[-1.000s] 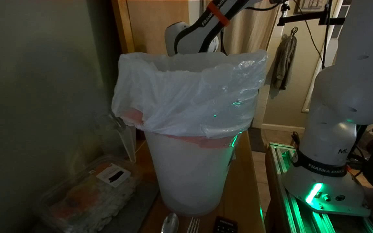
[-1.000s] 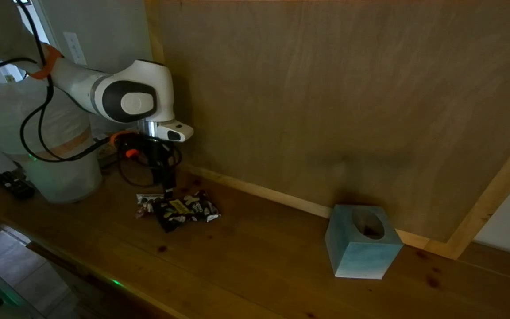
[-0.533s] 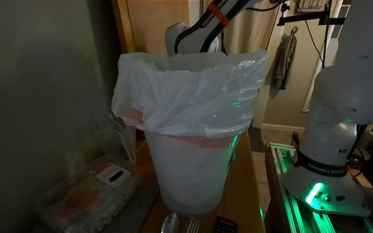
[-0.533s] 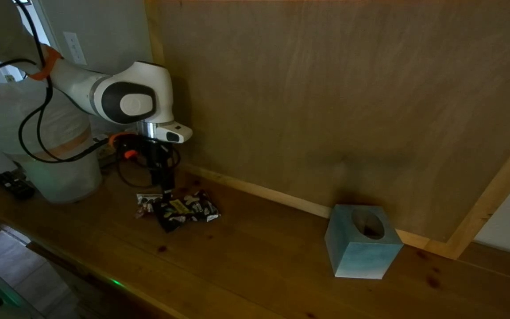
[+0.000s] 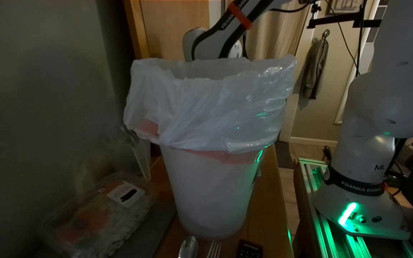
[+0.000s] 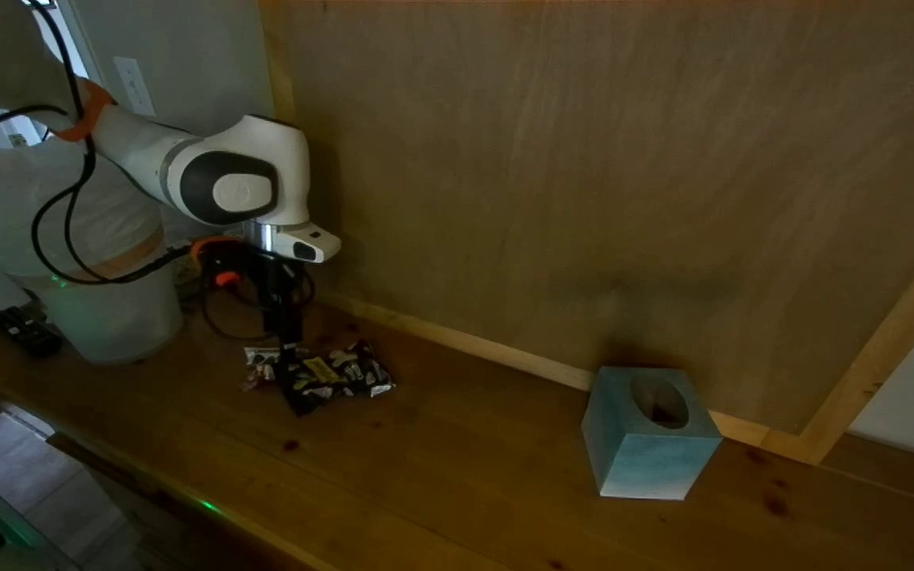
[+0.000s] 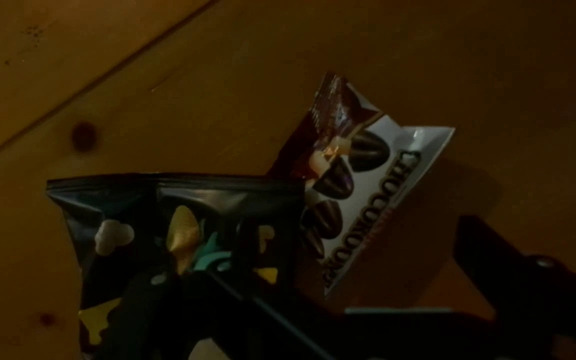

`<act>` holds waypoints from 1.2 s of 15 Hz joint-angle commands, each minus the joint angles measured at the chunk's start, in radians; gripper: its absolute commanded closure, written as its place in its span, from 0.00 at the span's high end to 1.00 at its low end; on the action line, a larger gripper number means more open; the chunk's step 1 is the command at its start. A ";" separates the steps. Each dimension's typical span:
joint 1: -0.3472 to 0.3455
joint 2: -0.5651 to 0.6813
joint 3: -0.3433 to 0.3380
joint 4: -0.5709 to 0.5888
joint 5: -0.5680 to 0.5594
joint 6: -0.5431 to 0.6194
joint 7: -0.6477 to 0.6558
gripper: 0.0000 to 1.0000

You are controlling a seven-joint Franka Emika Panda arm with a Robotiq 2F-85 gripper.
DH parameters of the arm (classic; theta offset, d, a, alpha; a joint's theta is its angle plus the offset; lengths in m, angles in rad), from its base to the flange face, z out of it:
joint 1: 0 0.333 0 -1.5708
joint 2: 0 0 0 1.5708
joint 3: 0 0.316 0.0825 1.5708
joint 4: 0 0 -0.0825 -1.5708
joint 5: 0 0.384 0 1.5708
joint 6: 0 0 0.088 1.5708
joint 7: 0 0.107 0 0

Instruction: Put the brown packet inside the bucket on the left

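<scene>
The brown packet, brown and white with dark mushroom-shaped pictures, lies on the wooden table partly under a black packet's edge. It shows in the wrist view (image 7: 350, 185) and in an exterior view (image 6: 259, 369). My gripper (image 7: 358, 225) is open just above it. One finger (image 7: 475, 240) stands over wood to its right, the opposite one over the black packet (image 7: 178, 200). Nothing is held. In an exterior view the gripper (image 6: 289, 347) points down at the packets. The white bucket (image 5: 213, 190) with its draped white bag (image 5: 210, 107) shows in both exterior views (image 6: 128, 321).
A blue tissue box (image 6: 651, 444) stands against the wooden panel (image 6: 584, 182). By the bucket are a clear-lidded pack with a white label (image 5: 95, 215), a spoon (image 5: 188, 246), a fork (image 5: 213, 249) and a black remote (image 5: 249, 249). Cables (image 6: 80, 198) hang from the arm.
In an exterior view, the hand and gripper have shifted slightly left, toward the brown packet and the bucket, and the wrist is a little lower. The packets have not moved.
</scene>
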 commanded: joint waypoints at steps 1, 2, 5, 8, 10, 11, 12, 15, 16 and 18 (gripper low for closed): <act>0.006 0.017 0.004 0.007 0.067 -0.035 -0.001 1.00; 0.007 0.020 0.004 0.006 0.076 -0.039 0.002 1.00; 0.006 0.027 0.002 0.008 0.099 -0.058 0.006 0.88; 0.005 0.032 0.000 0.009 0.103 -0.064 0.012 0.59; 0.005 0.032 -0.001 0.010 0.094 -0.071 0.018 0.44; 0.005 0.031 -0.001 0.010 0.090 -0.076 0.021 0.38; 0.005 0.028 -0.001 0.009 0.087 -0.081 0.023 0.30; 0.005 0.021 -0.002 0.012 0.084 -0.098 0.024 0.10; 0.005 0.018 -0.002 0.011 0.081 -0.103 0.026 0.04; 0.005 0.013 -0.001 0.012 0.076 -0.115 0.023 0.00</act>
